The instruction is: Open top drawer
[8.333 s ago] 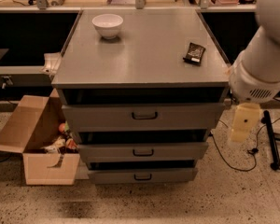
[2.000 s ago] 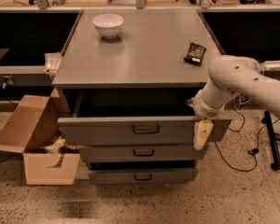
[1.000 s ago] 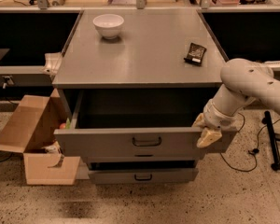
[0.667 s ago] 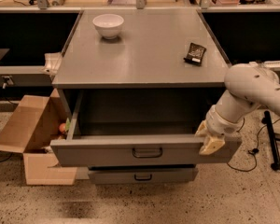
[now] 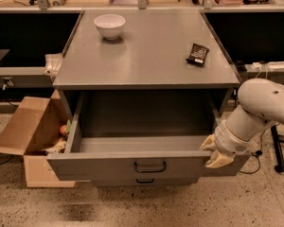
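The top drawer [image 5: 109, 167] is a wide grey metal drawer with a small dark bar handle [image 5: 149, 166] at its centre. It stands pulled far out of the grey cabinet [image 5: 146, 60], and its inside shows bare. My gripper [image 5: 216, 153] with pale fingers sits at the right end of the drawer front, over its top edge. My white arm [image 5: 260, 110] reaches in from the right.
A white bowl [image 5: 110, 25] and a small dark packet [image 5: 198, 54] lie on the cabinet top. A lower drawer's handle [image 5: 143, 180] peeks out beneath. An open cardboard box [image 5: 31, 136] with items stands on the floor at left. Cables and a stand [image 5: 277, 150] are at right.
The top drawer has slid further out toward the camera, from shut to wide open. My gripper has moved down to its right end.
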Controlling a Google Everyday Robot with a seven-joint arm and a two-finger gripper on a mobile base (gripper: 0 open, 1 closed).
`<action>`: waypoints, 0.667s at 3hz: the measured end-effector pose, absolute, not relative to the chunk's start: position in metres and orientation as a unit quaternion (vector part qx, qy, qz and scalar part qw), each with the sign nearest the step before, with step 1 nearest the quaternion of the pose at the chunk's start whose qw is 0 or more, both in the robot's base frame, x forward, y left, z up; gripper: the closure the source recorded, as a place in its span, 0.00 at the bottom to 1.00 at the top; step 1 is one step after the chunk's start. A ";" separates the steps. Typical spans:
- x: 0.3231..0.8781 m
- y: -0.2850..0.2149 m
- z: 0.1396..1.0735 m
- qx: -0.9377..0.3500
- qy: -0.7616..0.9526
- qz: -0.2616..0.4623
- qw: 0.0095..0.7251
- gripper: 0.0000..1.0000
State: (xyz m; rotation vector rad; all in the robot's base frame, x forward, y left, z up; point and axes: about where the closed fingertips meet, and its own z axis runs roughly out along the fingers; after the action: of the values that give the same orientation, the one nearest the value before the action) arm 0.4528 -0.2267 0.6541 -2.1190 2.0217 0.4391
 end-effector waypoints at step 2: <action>0.452 -0.227 0.654 -0.713 0.680 0.148 0.090 0.00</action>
State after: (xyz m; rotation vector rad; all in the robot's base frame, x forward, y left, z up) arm 0.4518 -0.2269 0.6535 -2.1190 2.0216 0.4408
